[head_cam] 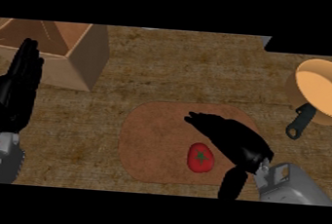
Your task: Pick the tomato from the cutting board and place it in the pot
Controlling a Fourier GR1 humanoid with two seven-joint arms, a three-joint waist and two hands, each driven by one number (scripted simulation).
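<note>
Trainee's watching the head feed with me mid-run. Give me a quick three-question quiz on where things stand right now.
1. True or false: the tomato is already in the pot.
2. The right hand is: A) curled round the tomato; B) open over the cutting board, just right of the tomato; C) over the pot.
3. Fill in: the left hand rests open, fingers up, near the view's ____ edge.

Key: 1 false, the tomato lies on the cutting board and the pot stands apart at the upper right. 2 B. 3 left.
</note>
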